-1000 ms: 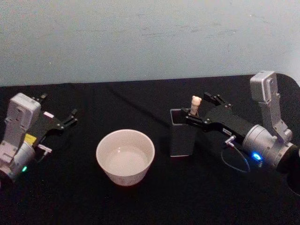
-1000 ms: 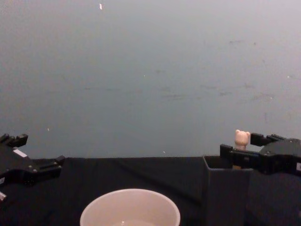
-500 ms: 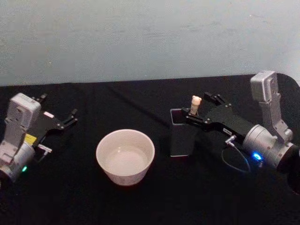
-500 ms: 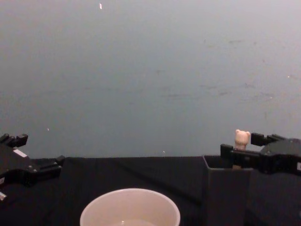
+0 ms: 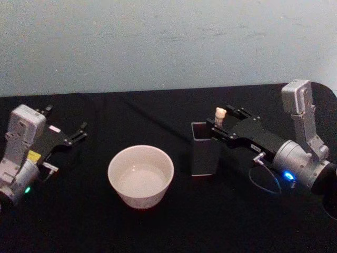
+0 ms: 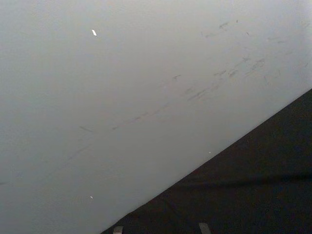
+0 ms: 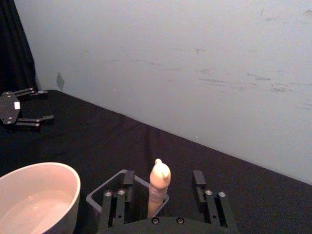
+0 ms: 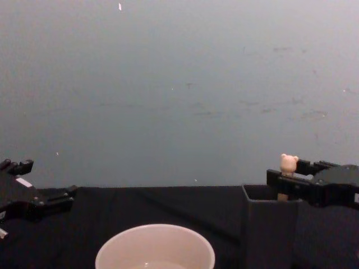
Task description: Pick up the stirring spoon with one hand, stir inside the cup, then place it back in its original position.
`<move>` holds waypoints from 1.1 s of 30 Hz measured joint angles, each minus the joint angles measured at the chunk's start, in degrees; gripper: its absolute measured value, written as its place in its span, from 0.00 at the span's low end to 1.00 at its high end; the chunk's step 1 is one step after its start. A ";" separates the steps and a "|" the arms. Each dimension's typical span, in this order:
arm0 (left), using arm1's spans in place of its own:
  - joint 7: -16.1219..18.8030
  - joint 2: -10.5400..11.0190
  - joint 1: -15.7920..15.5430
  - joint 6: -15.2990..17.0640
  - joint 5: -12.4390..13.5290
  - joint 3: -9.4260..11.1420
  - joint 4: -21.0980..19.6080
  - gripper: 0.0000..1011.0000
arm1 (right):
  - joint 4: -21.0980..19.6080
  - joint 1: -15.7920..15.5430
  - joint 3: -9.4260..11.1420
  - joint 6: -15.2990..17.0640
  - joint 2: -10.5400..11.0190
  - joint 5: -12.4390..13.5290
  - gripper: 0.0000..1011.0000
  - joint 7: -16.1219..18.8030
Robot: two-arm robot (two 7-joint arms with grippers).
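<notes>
Your right gripper straddles the stirring spoon, fingers spread and gripping nothing (it stands upright in the holder beside the cup). Centre, pinch the handle gently, lift straight. The left gripper is parked, fingers apart.

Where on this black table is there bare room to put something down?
Bare cloth lies behind the cup, from the open left gripper across to the grey holder and back to the wall. The near edge of the table is also free. It is crowded at the holder, where the open right gripper straddles the stirring spoon, and in the narrow cup-holder gap.
</notes>
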 joint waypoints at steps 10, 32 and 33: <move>0.00 0.00 0.00 0.00 0.00 0.00 0.00 0.99 | 0.00 0.00 0.00 -0.04 0.00 0.00 0.45 -0.05; 0.00 0.00 0.00 0.00 0.00 0.00 0.00 0.99 | 0.00 0.00 0.00 -0.06 0.00 0.00 0.21 -0.05; 0.00 0.00 0.00 0.00 0.00 0.00 0.00 0.99 | 0.00 0.00 0.00 -0.06 0.00 0.00 0.21 -0.05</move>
